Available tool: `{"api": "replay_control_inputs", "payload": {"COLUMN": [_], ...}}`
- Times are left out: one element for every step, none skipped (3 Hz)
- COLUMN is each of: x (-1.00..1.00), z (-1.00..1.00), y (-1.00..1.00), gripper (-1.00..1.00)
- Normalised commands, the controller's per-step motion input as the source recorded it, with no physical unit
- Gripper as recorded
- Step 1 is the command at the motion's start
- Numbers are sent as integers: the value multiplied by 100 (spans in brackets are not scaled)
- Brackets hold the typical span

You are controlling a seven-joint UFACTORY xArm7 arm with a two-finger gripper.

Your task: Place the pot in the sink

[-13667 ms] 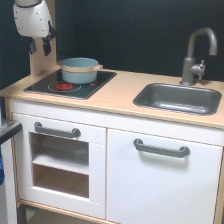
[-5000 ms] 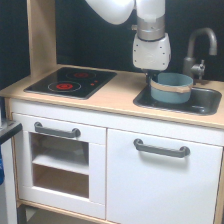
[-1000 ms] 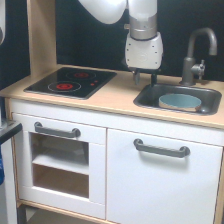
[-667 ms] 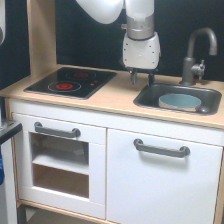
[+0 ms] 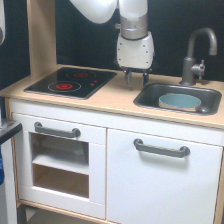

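Observation:
The blue-grey pot point(image 5: 180, 101) with its tan rim rests inside the dark grey sink point(image 5: 150, 98), toward the sink's right half. My gripper point(image 5: 136, 80) hangs above the countertop just past the sink's left rim, up and to the left of the pot and apart from it. Its two dark fingers point down with a gap between them and nothing held, so it is open.
A black hob point(image 5: 72, 82) with red rings lies on the counter at the exterior view's left. A grey faucet point(image 5: 196, 55) rises behind the sink. A tall wooden side panel point(image 5: 41, 35) stands at the far left. Cabinet doors with grey handles point(image 5: 161, 148) are below.
The pot was carried from the hob to the sink and released. Over the last second the gripper has drifted left, away from the pot.

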Motion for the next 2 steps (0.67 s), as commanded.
{"api": "replay_control_inputs", "payload": {"x": [-33,-34], "z": [31,31], "y": [-4,-5], "gripper": [100,100]}}
